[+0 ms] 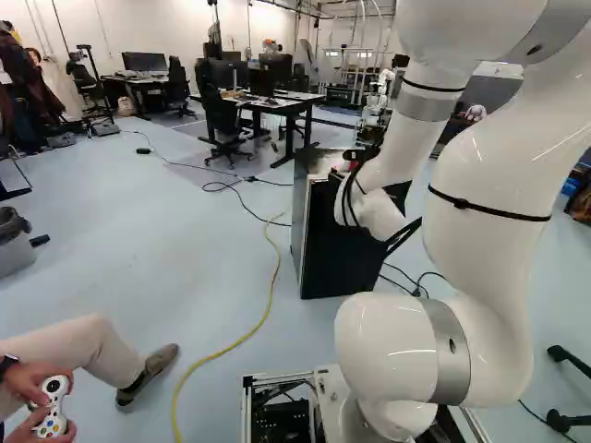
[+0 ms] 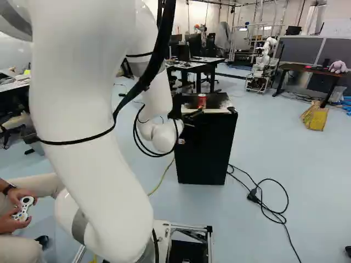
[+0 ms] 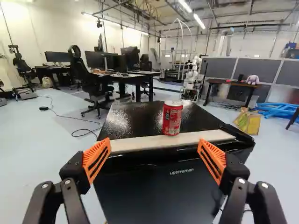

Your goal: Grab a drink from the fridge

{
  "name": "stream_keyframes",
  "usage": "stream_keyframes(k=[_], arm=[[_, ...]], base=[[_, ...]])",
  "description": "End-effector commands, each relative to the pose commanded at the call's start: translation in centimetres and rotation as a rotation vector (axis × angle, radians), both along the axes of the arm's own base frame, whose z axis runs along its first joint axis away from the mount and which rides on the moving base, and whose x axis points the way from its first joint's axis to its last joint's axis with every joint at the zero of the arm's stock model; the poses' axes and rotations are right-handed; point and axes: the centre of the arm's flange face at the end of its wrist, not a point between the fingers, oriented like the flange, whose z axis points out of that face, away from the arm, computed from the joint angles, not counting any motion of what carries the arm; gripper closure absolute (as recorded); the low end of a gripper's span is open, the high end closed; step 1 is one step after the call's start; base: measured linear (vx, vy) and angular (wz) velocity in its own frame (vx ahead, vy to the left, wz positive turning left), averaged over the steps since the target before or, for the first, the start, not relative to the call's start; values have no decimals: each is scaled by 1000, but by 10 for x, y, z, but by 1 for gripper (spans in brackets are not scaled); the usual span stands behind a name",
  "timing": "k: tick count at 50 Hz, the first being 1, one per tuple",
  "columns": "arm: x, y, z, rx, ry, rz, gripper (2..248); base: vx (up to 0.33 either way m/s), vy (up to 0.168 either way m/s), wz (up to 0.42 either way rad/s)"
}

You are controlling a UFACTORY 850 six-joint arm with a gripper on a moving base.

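"Where's the drink?"

"The red can (image 3: 172, 119) stands upright on top of the black fridge (image 2: 205, 156), close by the pale strip (image 3: 135, 143) along its near edge; it's ahead of my pincer (image 2: 190, 118), well clear of either finger."

"And what are you holding?"

"Nothing at all; my two fingers are spread wide, their orange pads (image 3: 97, 160) facing each other across a broad gap."

"What's around the fridge?"

"A yellow cord (image 1: 271, 291) winds over the floor on one side; a black cable (image 2: 267, 207) lies looped on the other; further off I see a yellow bag (image 2: 315, 116) and another robot (image 2: 262, 63)."
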Motion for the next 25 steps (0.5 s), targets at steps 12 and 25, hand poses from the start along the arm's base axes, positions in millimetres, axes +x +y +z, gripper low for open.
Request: stream_keyframes(k=[12,25], arm=[[16,-12,-1,-13,-12,22,3],[39,-24,-4,-26,-20,46,3]], base=[[0,0,0],[0,0,0]])
